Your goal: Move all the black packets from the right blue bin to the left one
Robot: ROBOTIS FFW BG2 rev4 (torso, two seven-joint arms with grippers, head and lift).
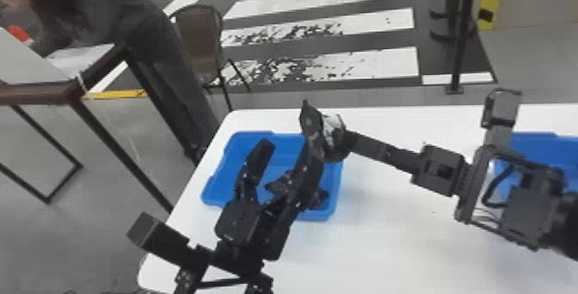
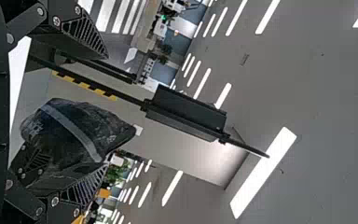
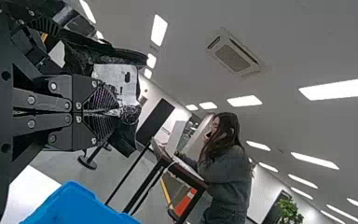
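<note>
Over the left blue bin [image 1: 228, 160], my left gripper [image 1: 284, 130] stands open; the bin holds black packets [image 1: 319, 199]. My right gripper [image 1: 350, 141] reaches in from the right, shut on a black packet [image 1: 334, 136] with a pale label, above the bin's right side. In the left wrist view the open left gripper [image 2: 105, 112] has the packet [image 2: 74, 130] against one finger, the other finger apart from it. In the right wrist view the right gripper [image 3: 114, 113] pinches the edge of the labelled packet [image 3: 116, 81], with the left gripper's parts close beside it.
The right blue bin [image 1: 533, 145] stands at the table's right side, partly behind the right arm, its contents hidden. Both bins are on the white table [image 1: 387, 246]. A chair [image 1: 198, 41] and a brown-edged table [image 1: 38, 93] stand beyond the left side.
</note>
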